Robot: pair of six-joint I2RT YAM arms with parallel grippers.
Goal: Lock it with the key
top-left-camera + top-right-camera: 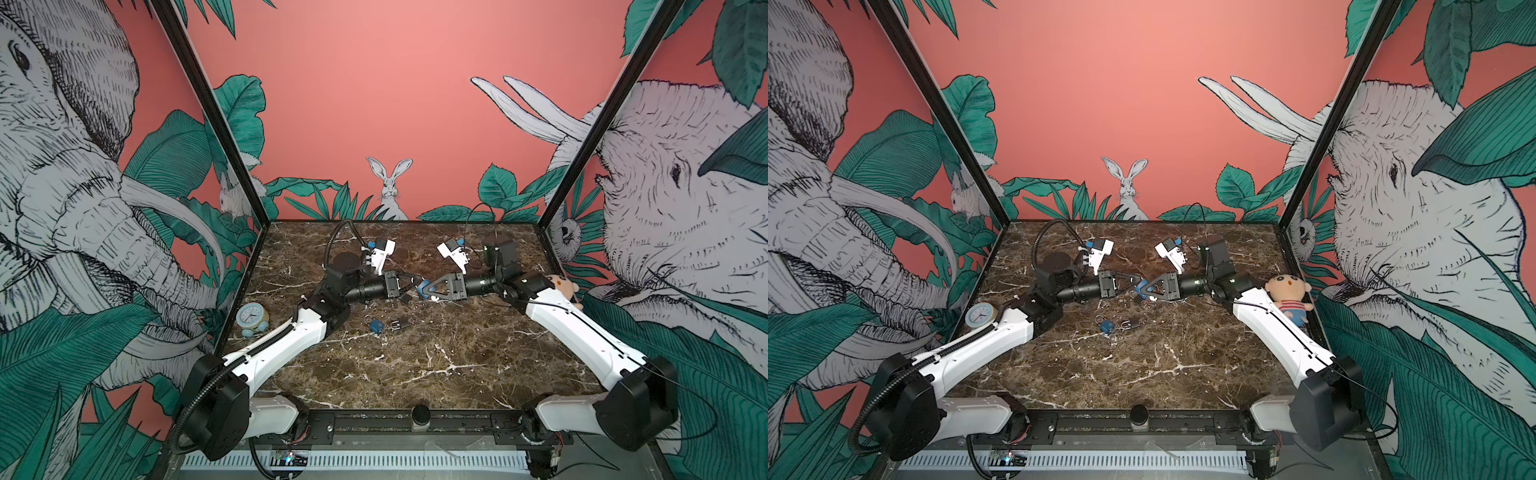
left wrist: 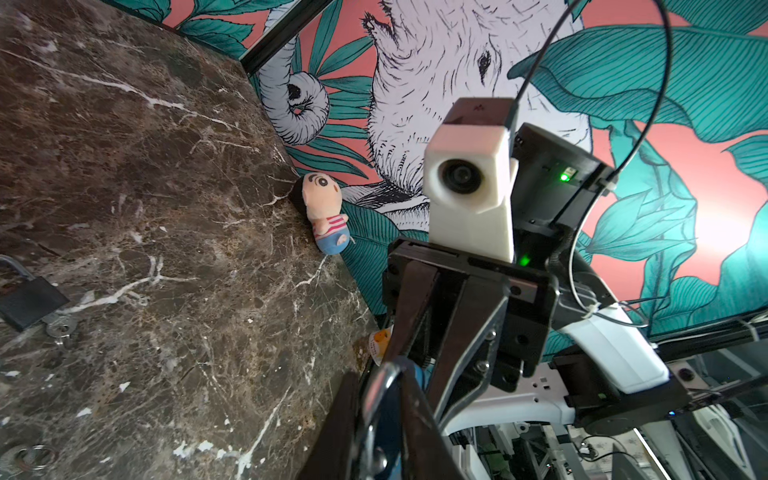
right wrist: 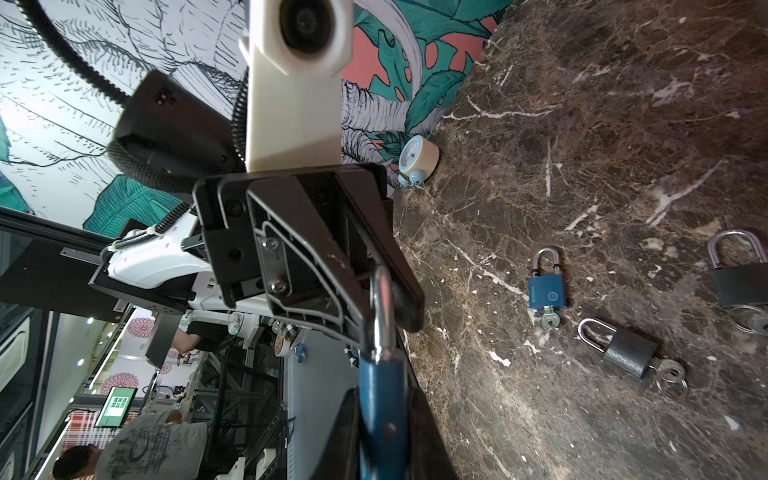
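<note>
We see the blue padlock's (image 3: 380, 399) long axis bridging both arms: right fingers (image 3: 343, 440) clamp the body, left fingers (image 3: 401, 291) pinch the shackle (image 3: 382, 307).

There's a blue padlock (image 3: 380, 399), a black padlock (image 3: 742, 284), brown white-veined table (image 3: 582, 124)

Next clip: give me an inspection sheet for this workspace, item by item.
Surface: dark veined marble tabletop; no spill seen.
Job's things: held blue padlock raised between the arms, key not visible; second blue padlock, black padlock and another black padlock lie on it with keys.
Clutter: alarm clock, left edge; plush doll, right edge.
Claws: left claw shut on the held lock's shackle; right claw shut on its body.
Cables: ribbed black hose on the left arm; thin black wire on the right arm.
Surroundings: jungle-print walls, black frame posts.
</note>
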